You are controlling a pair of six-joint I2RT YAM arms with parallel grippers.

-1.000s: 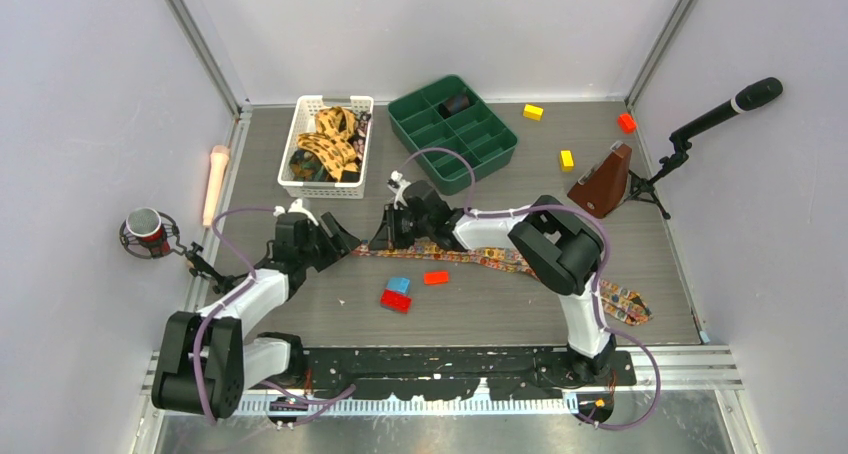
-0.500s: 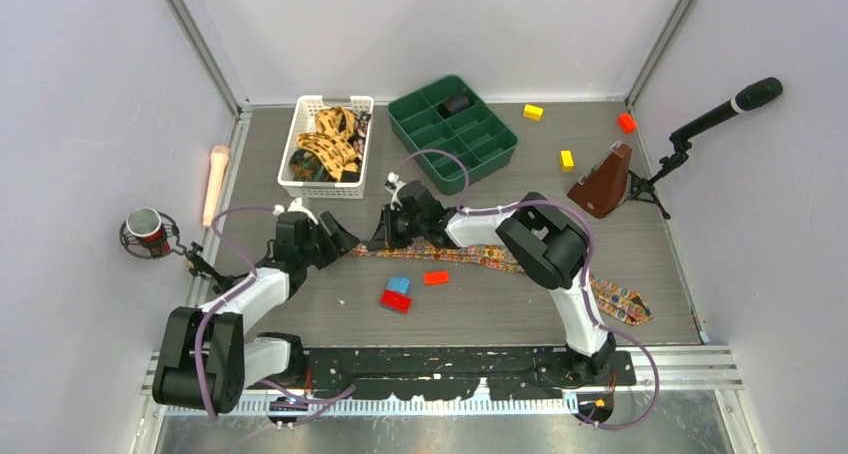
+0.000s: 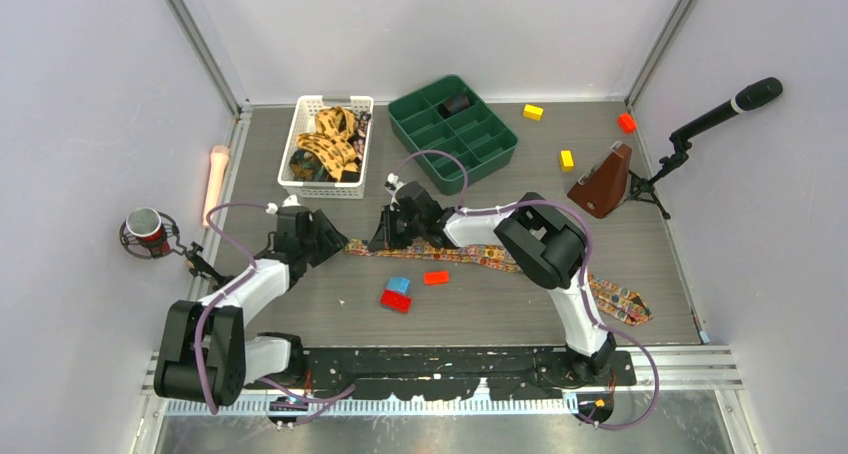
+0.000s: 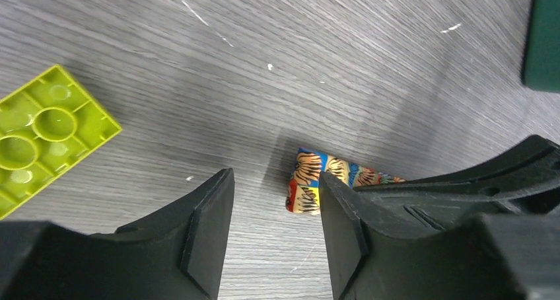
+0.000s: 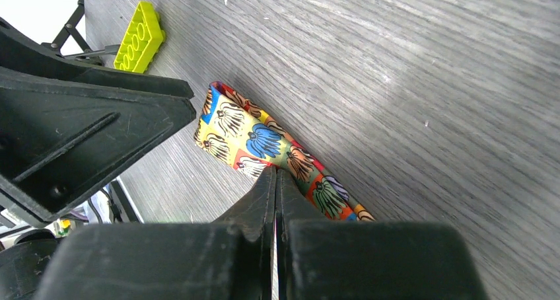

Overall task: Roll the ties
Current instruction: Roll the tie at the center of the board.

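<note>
One tie (image 3: 500,262), patterned in orange, blue and red, lies stretched across the table from mid-left to front right. More ties (image 3: 325,144) are piled in the white basket (image 3: 300,179). My right gripper (image 3: 382,242) is shut, and in the right wrist view its tips (image 5: 276,174) rest against the tie (image 5: 257,138) near its folded end. My left gripper (image 3: 338,240) is open just left of that end. In the left wrist view the tie's end (image 4: 307,181) lies beside the right finger (image 4: 343,227), with bare table between the fingers (image 4: 277,201).
A lime block (image 4: 46,135) lies left of the left gripper. A green divided tray (image 3: 485,169) stands behind the grippers. Red (image 3: 436,277) and blue (image 3: 399,285) blocks lie just in front of the tie. A brown metronome (image 3: 603,184) and a microphone stand (image 3: 720,114) are at the right.
The left gripper's jaws have narrowed and it has drawn slightly left, uncovering the tie's end. The right arm's elbow shifted a little left; its gripper stays shut on the table.
</note>
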